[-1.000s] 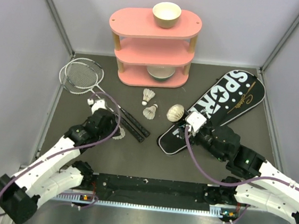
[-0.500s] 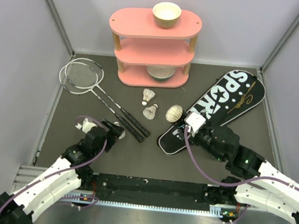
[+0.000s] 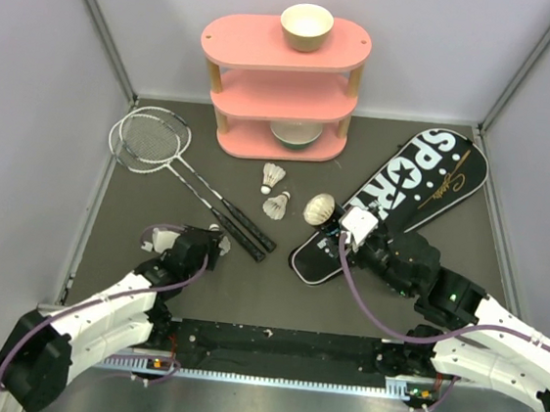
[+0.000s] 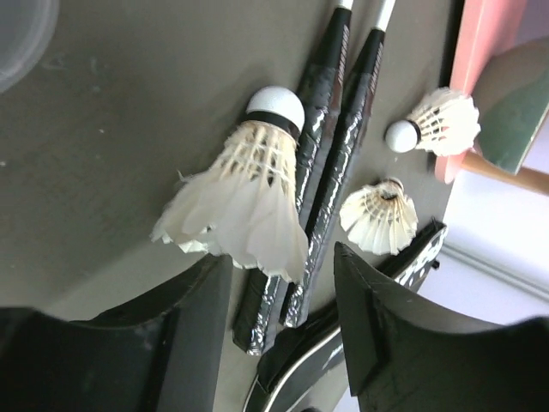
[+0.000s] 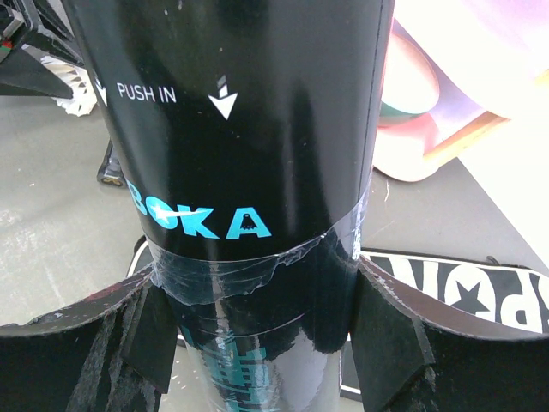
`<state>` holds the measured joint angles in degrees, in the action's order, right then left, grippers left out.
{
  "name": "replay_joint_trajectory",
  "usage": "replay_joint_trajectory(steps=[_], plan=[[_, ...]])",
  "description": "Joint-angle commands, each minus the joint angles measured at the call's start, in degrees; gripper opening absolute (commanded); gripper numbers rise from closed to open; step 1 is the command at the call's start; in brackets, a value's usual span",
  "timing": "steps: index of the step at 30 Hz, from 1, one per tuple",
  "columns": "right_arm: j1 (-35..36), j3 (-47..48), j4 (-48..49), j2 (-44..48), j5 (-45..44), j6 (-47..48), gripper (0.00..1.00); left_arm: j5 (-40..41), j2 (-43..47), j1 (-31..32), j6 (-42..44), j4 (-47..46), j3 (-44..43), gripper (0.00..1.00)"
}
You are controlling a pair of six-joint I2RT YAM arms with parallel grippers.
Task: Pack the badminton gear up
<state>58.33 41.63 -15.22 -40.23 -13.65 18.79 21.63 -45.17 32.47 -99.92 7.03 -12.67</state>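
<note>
Two silver-framed rackets [image 3: 151,140] lie at the far left, their black handles [image 4: 330,129] running toward the middle. One white shuttlecock [image 4: 244,202] lies against the handles, its feather skirt just ahead of my open left gripper [image 4: 279,283], which sits low at the near left [image 3: 207,242]. Two more shuttlecocks [image 3: 274,176] [image 3: 276,204] lie in front of the shelf. My right gripper [image 5: 257,309] is shut on the black tube [image 5: 249,112], whose pale open end [image 3: 320,209] points toward the shuttlecocks. The black SPORT bag [image 3: 404,195] lies under and behind the right gripper [image 3: 339,234].
A pink three-tier shelf [image 3: 282,89] stands at the back middle, with a cream bowl [image 3: 306,26] on top and another [image 3: 294,134] on the lowest tier. Grey walls close in the left, right and back sides.
My left arm sank lower beside the racket handles, turned, and now faces the shuttlecock by the handles. The right arm and the tube stayed put.
</note>
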Motion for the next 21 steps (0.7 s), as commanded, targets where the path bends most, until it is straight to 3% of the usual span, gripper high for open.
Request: replay_joint_trajectory(steps=[1, 10, 13, 18, 21], plan=[[-0.14, -0.05, 3.01, 0.77, 0.11, -1.38, 0.07, 6.14, -2.55, 0.05, -2.92, -3.86, -1.31, 0.53], [-0.14, -0.05, 2.83, 0.68, -0.24, -1.3, 0.07, 11.51, -7.48, -0.04, -2.39, -6.32, -1.31, 0.47], [-0.14, -0.06, 2.74, 0.76, -0.32, -1.3, 0.07, 11.95, -8.09, -0.04, -1.34, -8.33, -1.13, 0.36], [-0.14, -0.05, 2.48, 0.68, -0.41, -1.12, 0.07, 10.29, -4.5, -0.04, 5.6, -8.7, -1.4, 0.05], [-0.23, -0.23, 2.39, 0.15, -0.76, -0.86, 0.07, 7.3, 1.47, -0.04, 13.76, -7.82, -1.75, 0.0]])
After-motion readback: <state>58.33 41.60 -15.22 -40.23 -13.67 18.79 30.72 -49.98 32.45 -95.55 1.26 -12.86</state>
